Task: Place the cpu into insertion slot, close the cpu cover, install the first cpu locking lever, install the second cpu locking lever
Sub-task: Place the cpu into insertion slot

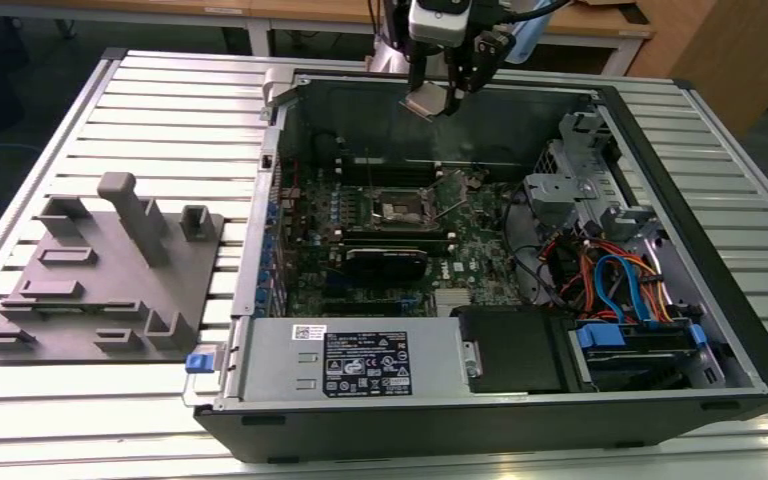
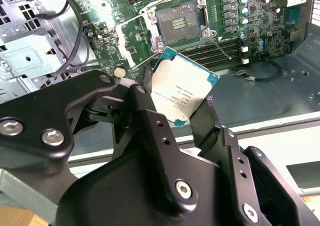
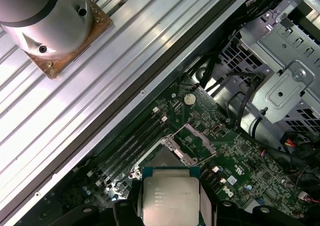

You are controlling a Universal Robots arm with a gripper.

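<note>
My gripper (image 1: 430, 98) hangs above the far wall of the open computer case (image 1: 704, 330), shut on the cpu (image 1: 427, 101). In both wrist views the cpu (image 2: 182, 92) (image 3: 171, 198) is a silvery square chip pinched at two opposite edges by the black fingers (image 2: 146, 103), and it is tilted. The insertion slot (image 2: 179, 21) (image 1: 398, 207) lies lower down on the motherboard with its dark centre uncovered. The cpu cover (image 2: 132, 42) stands swung open at one side of the slot. A thin wire lever (image 2: 220, 46) sticks out beside it.
The case lies on a slatted metal table (image 1: 157, 90). A grey fixture block (image 1: 104, 270) sits at the exterior view's left. Memory slots (image 3: 131, 143), a drive cage (image 3: 285, 86), coloured cables (image 1: 611, 280) and a power supply (image 1: 357, 360) crowd the case around the slot.
</note>
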